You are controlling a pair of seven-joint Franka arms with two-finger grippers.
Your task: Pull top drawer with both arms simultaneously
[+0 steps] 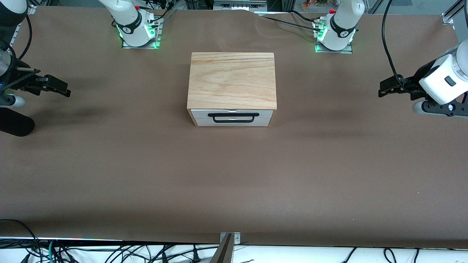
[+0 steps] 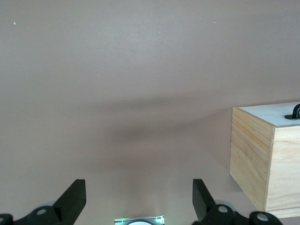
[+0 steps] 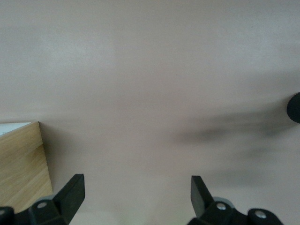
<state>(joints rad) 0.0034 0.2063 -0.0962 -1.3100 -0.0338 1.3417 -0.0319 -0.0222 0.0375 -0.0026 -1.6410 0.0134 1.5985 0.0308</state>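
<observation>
The top drawer [image 1: 231,113] is shut in a small cabinet at the table's middle. Its white front has a wide black wire handle [image 1: 231,117] and faces the front camera. My left gripper [image 1: 382,88] hangs open and empty over the table toward the left arm's end, well apart from the cabinet. Its wrist view [image 2: 138,190] shows the drawer front [image 2: 274,112] and one end of the handle [image 2: 294,112]. My right gripper [image 1: 65,90] hangs open and empty over the table toward the right arm's end. Its wrist view [image 3: 137,185] shows mostly bare table, with the cabinet's side at the left edge.
The cabinet has a pale grained wooden top slab [image 1: 232,79], and a lower white drawer front [image 1: 231,122] under the top one. Its wooden side shows in both wrist views [image 2: 253,154] [image 3: 21,164]. Brown table covering [image 1: 234,175] spreads all round. The green-lit arm bases [image 1: 139,34] [image 1: 334,36] stand along the edge farthest from the front camera.
</observation>
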